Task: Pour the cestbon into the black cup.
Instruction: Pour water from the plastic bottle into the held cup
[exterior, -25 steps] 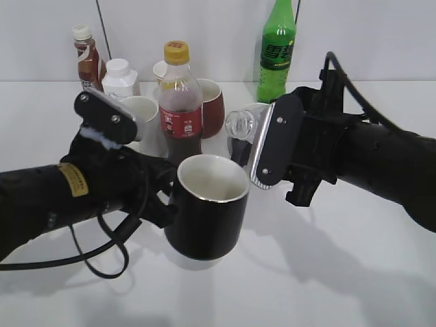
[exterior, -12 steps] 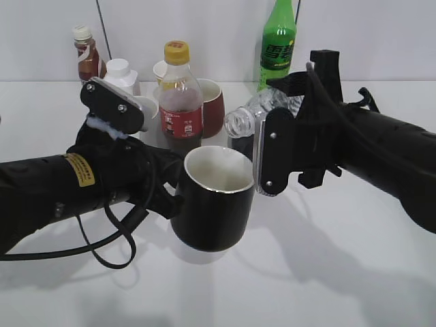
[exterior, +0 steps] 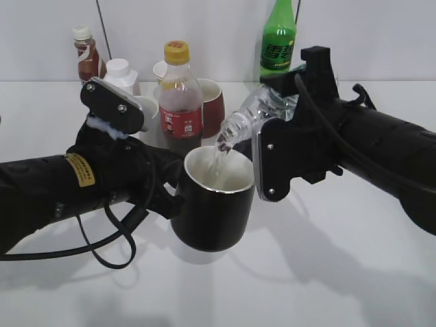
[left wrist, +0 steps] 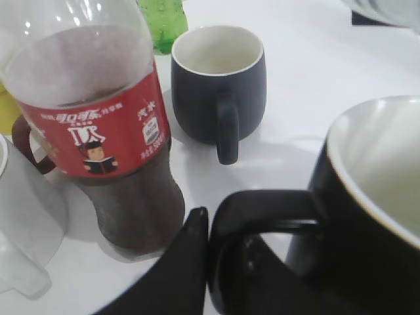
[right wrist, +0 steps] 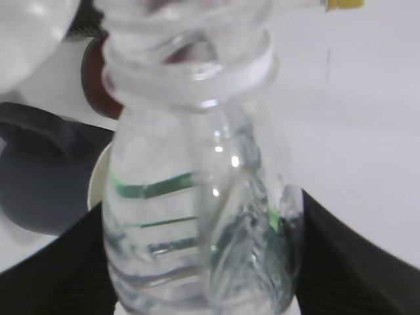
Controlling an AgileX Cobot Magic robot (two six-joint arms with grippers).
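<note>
Tilting further than a moment ago, the cestbon (exterior: pixel 253 112) now has its open mouth dipped over the cup (exterior: pixel 214 197), and a thin stream falls inside the white rim; the cup itself has not shifted in the last half second.

The right gripper (exterior: pixel 276 146) has its fingers clamped on the bottle's ribbed body, the neck pointing down and left. The left gripper (left wrist: pixel 197 262) holds the cup up off the tabletop by its loop handle; one finger (left wrist: pixel 187 262) shows pressed against the handle, the other is hidden, so the grasp looks closed but I cannot see both sides.

Both things hang near the middle of the tabletop, just in front of the cola bottle (exterior: pixel 180 102) and the grey-blue mug (left wrist: pixel 218 82).

Risks, as I judge them: the mouth sits near the cup's far rim, so a faster tilt could throw water past it. Squeezing the soft bottle may make it surge. A cup held only by its handle could droop as it fills, shifting the rim away from the stream.
</note>
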